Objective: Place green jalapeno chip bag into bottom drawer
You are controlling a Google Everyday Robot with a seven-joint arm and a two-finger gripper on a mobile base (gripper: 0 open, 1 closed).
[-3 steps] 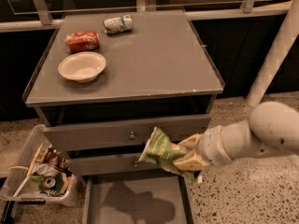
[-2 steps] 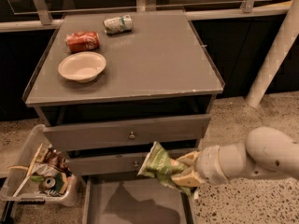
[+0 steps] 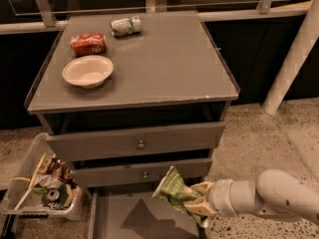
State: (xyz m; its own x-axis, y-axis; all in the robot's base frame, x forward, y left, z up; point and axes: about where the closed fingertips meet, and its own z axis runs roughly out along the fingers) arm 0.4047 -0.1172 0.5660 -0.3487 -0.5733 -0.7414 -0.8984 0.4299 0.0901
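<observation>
The green jalapeno chip bag (image 3: 173, 189) is crinkled light green with white lettering. My gripper (image 3: 195, 201) is shut on its right end and holds it over the right part of the bottom drawer (image 3: 139, 218). That drawer is pulled open at the bottom of the view, with a flat grey floor. My white arm (image 3: 269, 195) reaches in from the lower right.
On the grey cabinet top (image 3: 174, 63) are a white bowl (image 3: 87, 71), a red can (image 3: 88, 44) and a crushed green-white can (image 3: 125, 26). Two upper drawers with knobs (image 3: 141, 144) are closed. A clear bin of trash (image 3: 47, 190) stands at lower left. A white pole (image 3: 291, 59) rises at right.
My gripper has lowered with the chip bag, from in front of the knobbed drawers down to just over the open bottom drawer.
</observation>
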